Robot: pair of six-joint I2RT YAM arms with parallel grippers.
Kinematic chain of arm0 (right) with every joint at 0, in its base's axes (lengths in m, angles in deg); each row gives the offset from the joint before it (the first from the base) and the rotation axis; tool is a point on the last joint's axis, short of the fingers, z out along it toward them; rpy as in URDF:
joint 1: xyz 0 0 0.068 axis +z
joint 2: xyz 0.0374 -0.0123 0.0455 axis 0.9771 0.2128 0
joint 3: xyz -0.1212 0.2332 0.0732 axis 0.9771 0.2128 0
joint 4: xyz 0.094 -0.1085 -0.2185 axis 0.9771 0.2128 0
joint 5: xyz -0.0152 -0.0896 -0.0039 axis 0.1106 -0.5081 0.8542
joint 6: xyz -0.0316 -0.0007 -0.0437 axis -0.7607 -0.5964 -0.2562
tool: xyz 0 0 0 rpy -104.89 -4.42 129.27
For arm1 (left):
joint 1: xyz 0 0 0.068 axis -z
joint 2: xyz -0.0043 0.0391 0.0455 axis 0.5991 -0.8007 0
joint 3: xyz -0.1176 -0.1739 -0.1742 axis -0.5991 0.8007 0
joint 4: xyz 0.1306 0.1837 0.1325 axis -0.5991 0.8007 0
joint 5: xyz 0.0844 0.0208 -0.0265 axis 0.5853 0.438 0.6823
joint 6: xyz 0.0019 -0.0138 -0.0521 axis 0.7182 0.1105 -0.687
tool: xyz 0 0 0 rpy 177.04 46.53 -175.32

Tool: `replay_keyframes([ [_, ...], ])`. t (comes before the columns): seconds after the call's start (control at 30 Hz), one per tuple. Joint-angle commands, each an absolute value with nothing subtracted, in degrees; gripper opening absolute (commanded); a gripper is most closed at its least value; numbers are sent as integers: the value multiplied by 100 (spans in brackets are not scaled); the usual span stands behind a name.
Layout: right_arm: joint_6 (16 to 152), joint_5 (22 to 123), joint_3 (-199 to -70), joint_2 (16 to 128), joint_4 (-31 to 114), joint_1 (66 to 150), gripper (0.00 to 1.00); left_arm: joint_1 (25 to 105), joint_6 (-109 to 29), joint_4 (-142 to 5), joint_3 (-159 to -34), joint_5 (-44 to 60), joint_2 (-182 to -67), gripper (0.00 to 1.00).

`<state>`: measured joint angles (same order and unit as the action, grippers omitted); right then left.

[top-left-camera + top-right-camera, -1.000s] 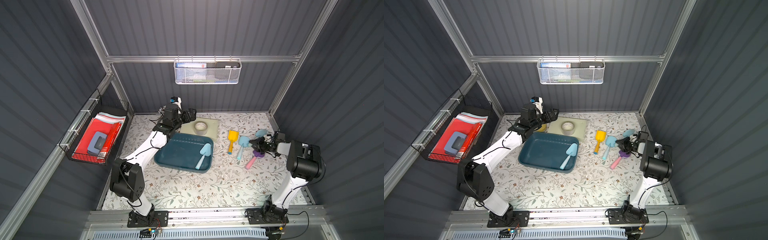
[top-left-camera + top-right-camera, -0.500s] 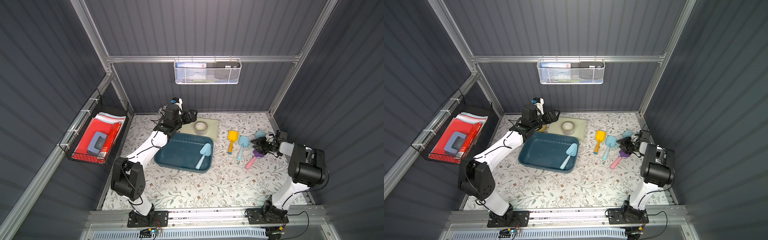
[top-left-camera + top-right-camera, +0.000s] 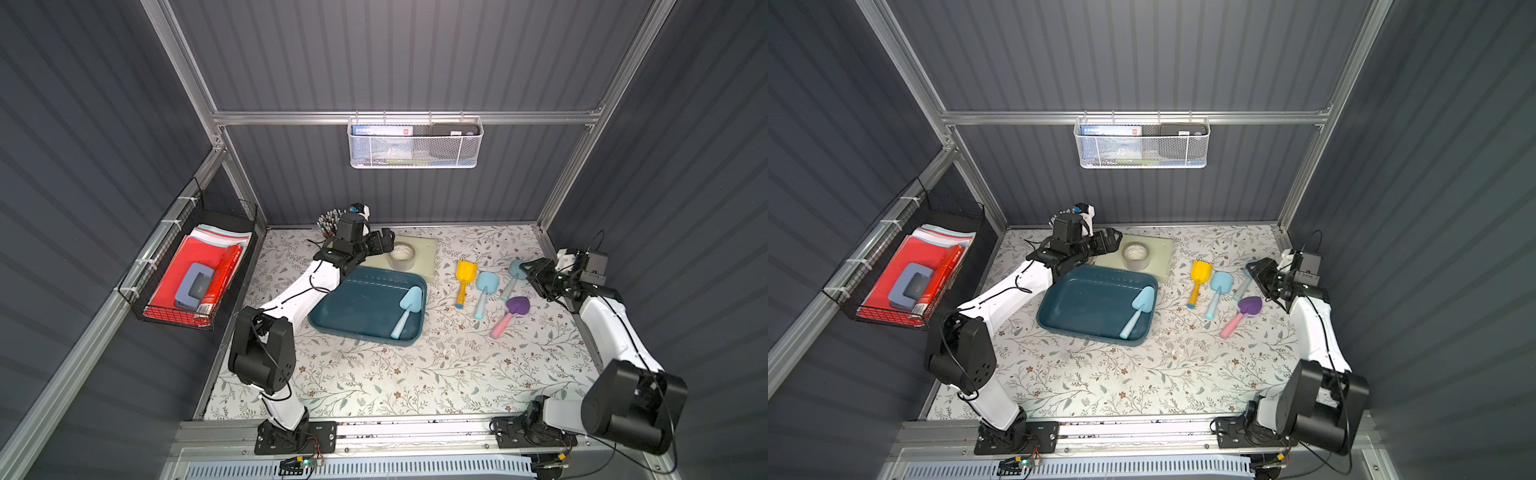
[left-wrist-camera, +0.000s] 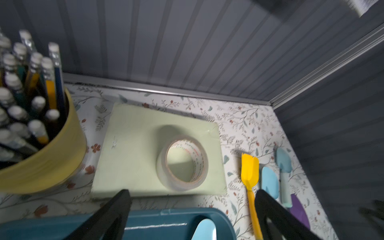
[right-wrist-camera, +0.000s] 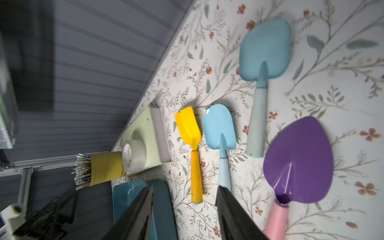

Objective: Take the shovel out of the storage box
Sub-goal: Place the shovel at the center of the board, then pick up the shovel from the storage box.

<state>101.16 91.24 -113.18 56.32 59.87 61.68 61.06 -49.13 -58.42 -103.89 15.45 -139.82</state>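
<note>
The storage box (image 3: pixel 353 305) (image 3: pixel 1084 305), a shallow teal tray, lies left of centre on the floral table in both top views. A light blue shovel (image 3: pixel 407 309) (image 3: pixel 1138 309) rests inside along its right wall, blade toward the back. My left gripper (image 3: pixel 384 245) (image 3: pixel 1111 241) hovers open over the box's far edge, and the left wrist view shows the gripper (image 4: pixel 192 199) empty above the rim (image 4: pixel 162 224) and the shovel blade (image 4: pixel 204 229). My right gripper (image 3: pixel 530 272) (image 5: pixel 185 188) is open and empty at the far right.
Several shovels lie right of the box: yellow (image 3: pixel 464 278), light blue (image 3: pixel 484 289), pale teal (image 3: pixel 513 276), purple with pink handle (image 3: pixel 511 313). A tape roll (image 3: pixel 401 255) sits on a pale green pad behind the box, beside a pencil cup (image 4: pixel 52 158). Baskets hang on the walls.
My right gripper has opened and drawn back from the pale teal shovel toward the right wall. My left gripper has shifted slightly over the box's far edge.
</note>
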Motion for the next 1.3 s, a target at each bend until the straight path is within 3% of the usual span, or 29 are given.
replay_keyframes([
  [0.0,10153,8840,-11169,5388,6172,6189,55,6473,-4342,-5178,-9974,1789,-13672,89],
  [0.17,10142,8888,-11087,5187,6172,6189,56,6587,-4154,-5269,-8913,760,-12850,82],
  [0.4,10102,9133,-11131,5500,6227,6194,55,6733,-4208,-4845,-8458,1035,-12935,75],
  [0.57,10094,9015,-11014,5406,6209,6189,55,7109,-4022,-4565,-8600,1167,-13420,57],
  [0.97,10059,9065,-10788,5386,6158,6189,55,7416,-3893,-4474,-8827,1871,-14449,59],
  [1.27,10024,9096,-10731,5439,6144,6188,55,7440,-3908,-4776,-9047,1676,-14763,59],
])
